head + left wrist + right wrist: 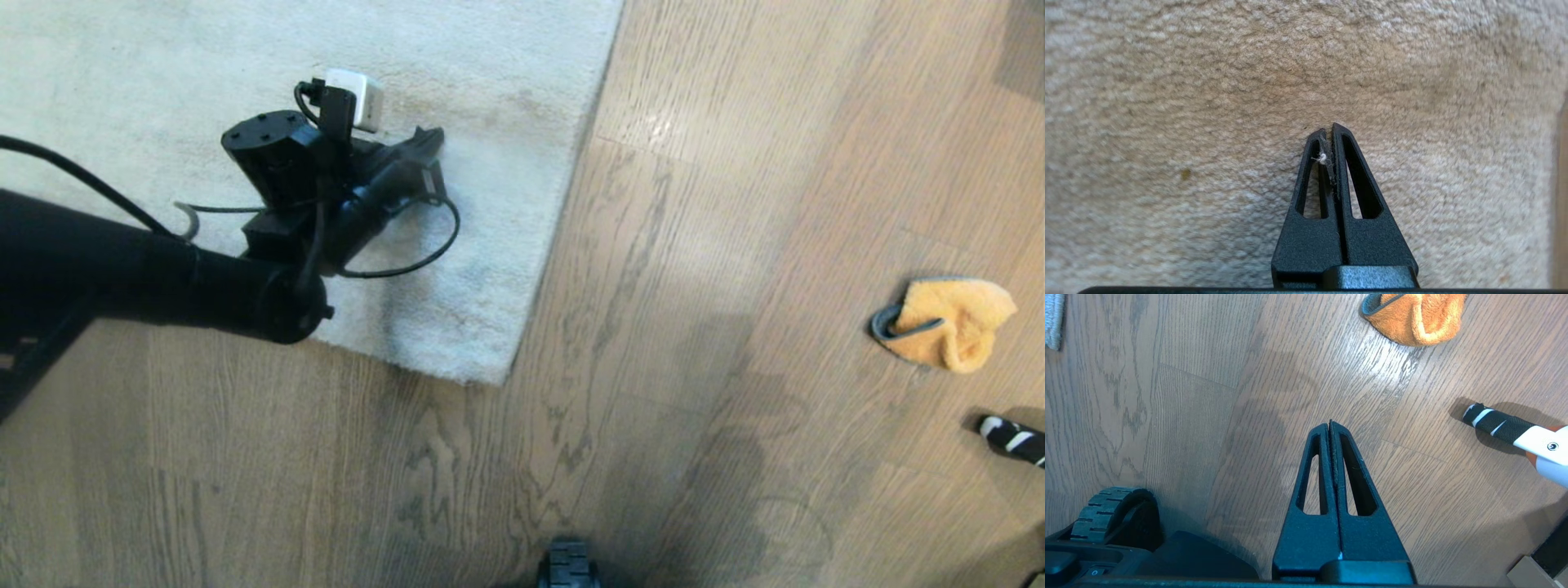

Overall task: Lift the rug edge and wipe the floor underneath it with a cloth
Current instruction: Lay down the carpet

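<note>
The pale grey rug (245, 73) lies flat on the wooden floor (694, 245), its near corner toward the middle of the head view. My left gripper (431, 139) is down on the rug, inward of its right edge. In the left wrist view the left gripper (1329, 129) is shut, holding nothing, with a white fluff tuft stuck to one finger; rug pile (1208, 102) fills that view. The orange cloth (951, 322) lies crumpled on the floor far right, well apart from the rug. My right gripper (1329, 424) is shut and empty above bare floor (1208, 416), with the cloth (1414, 318) ahead of it.
A black-and-white striped handle (1012, 437) lies on the floor near the cloth, also the handle (1494, 422) in the right wrist view. My base's wheel (567, 563) shows at the bottom edge. A strip of floor (1562, 183) borders the rug.
</note>
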Robot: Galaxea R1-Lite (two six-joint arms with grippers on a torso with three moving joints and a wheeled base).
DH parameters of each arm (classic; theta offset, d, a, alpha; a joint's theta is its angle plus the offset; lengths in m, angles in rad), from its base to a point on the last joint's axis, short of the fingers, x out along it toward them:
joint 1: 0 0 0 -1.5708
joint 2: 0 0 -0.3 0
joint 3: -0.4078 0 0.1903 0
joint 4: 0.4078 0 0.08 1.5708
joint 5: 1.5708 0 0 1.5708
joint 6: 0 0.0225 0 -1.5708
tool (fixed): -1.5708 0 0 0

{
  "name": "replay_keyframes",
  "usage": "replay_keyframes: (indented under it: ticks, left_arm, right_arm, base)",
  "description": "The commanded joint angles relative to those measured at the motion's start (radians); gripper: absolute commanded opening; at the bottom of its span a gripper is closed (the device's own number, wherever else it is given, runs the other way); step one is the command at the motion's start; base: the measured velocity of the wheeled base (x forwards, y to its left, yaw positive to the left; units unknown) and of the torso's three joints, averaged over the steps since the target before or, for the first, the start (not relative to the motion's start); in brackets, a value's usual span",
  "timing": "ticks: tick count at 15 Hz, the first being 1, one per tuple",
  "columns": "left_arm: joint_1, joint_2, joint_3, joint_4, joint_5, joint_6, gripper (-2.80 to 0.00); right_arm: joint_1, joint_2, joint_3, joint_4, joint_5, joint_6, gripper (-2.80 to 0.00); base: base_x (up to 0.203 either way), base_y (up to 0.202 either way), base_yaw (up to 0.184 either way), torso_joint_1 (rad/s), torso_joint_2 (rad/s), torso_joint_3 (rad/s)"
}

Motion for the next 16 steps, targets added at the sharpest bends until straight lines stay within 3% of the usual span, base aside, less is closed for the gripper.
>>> replay_keyframes:
  ticks: [1,11,13,16]
  left_arm:
    - [-0.085,-0.009,0.053,0.009,0.021,-0.043,-2.8]
    - [-0.358,-0.146,0.491,0.012,0.258,-0.277,-2.8]
    - [-0.391,-0.177,0.549,0.046,0.287,-0.318,-2.8]
    - [-0.394,-0.212,0.58,0.114,0.297,-0.317,-2.8]
  right_arm:
    - [0.0,0.002,0.0,-0.001,0.0,-0.001,-2.8]
    - [0.0,0.002,0.0,-0.001,0.0,-0.001,-2.8]
    - [0.0,0.002,0.0,-0.001,0.0,-0.001,-2.8]
    - [0.0,0.002,0.0,-0.001,0.0,-0.001,-2.8]
  base:
    - [0.0,0.0,0.0,0.0,0.0,0.0]
    - [0.0,0.0,0.0,0.0,0.0,0.0]
    - [0.0,0.0,0.0,0.0,0.0,0.0]
    - [0.0,0.0,0.0,0.0,0.0,0.0]
